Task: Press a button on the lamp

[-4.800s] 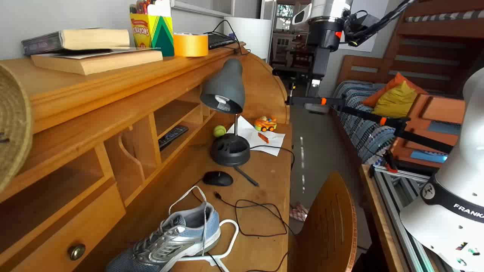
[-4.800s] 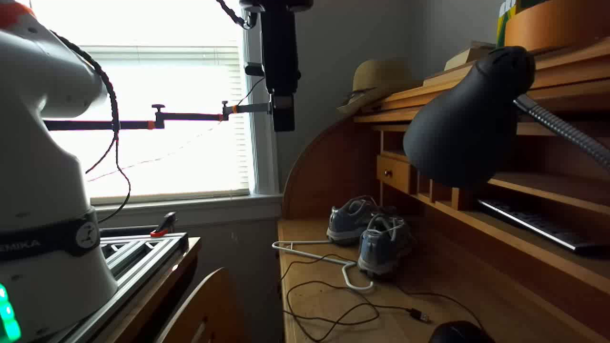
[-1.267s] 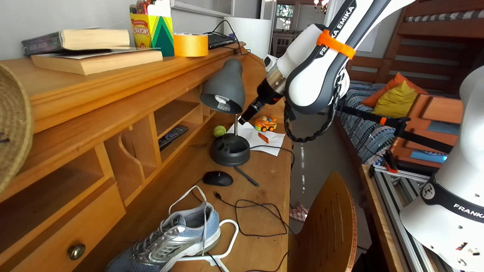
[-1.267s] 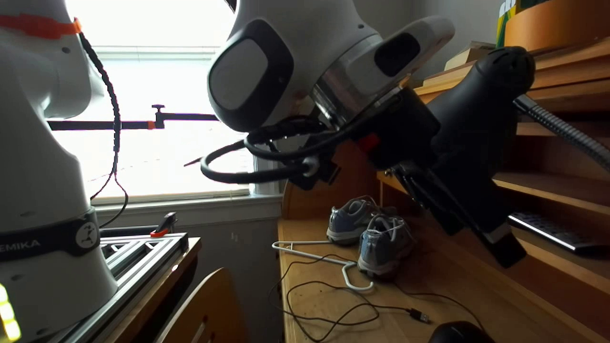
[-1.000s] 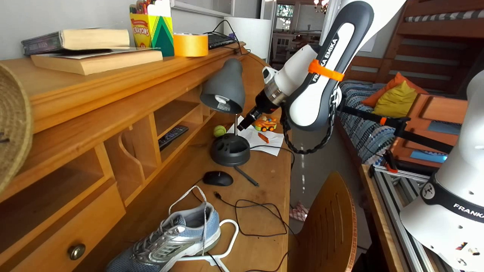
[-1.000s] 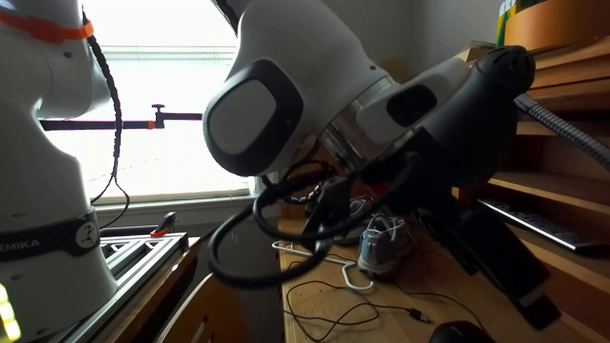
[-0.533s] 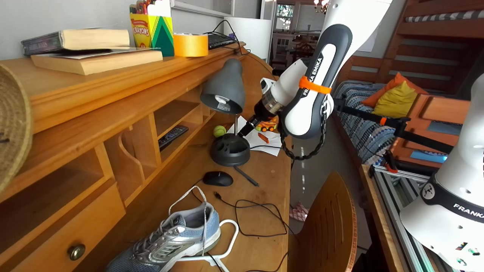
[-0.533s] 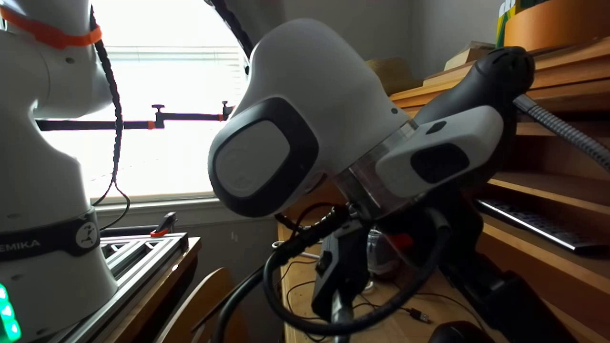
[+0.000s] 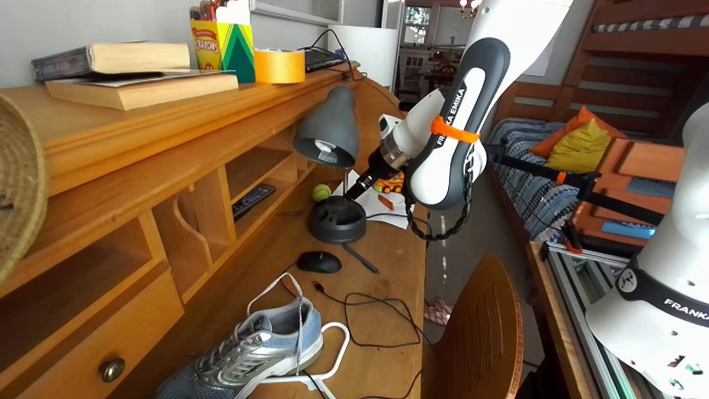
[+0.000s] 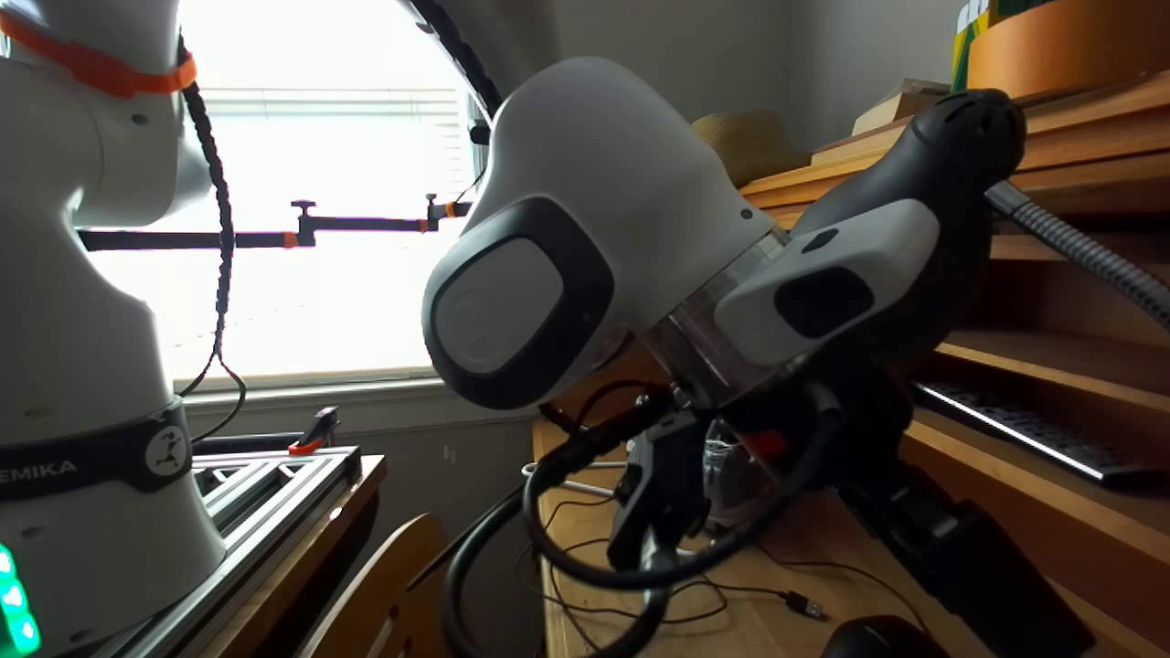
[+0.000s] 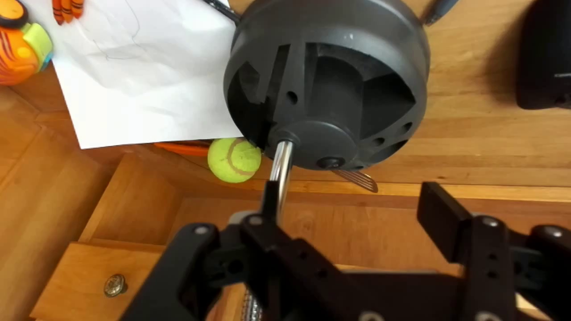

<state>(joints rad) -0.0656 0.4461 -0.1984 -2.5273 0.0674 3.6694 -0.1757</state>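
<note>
the lamp (image 9: pixel 332 138) stands upright on the wooden desk (image 9: pixel 396 260), its dark grey shade (image 10: pixel 932 160) tilted downward above a round base (image 11: pixel 328 96). on that base, in the wrist view, you see a small round black fitting (image 11: pixel 330 162) near the foot of the metal stem (image 11: pixel 282 167). your gripper (image 11: pixel 350 196) points down at the base, its fingers (image 11: pixel 441 218) spread wide apart; one overlaps the stem in the wrist view, and you cannot tell whether the two touch. in both exterior views the white arm (image 9: pixel 435 180) slopes down to the lamp. close to the base you find a sheet of paper (image 11: pixel 147 89), a tennis ball (image 11: pixel 234 159) and a black mouse (image 9: pixel 319 263); an orange toy car (image 11: pixel 20 51) sits at the paper's edge. farther along are a shoe (image 9: pixel 271 346) and a white hanger (image 9: pixel 347 338). the upper ledge bears books (image 9: pixel 155 90), a crayon box (image 9: pixel 221 47) and an orange roll of tape (image 9: pixel 279 66).
</note>
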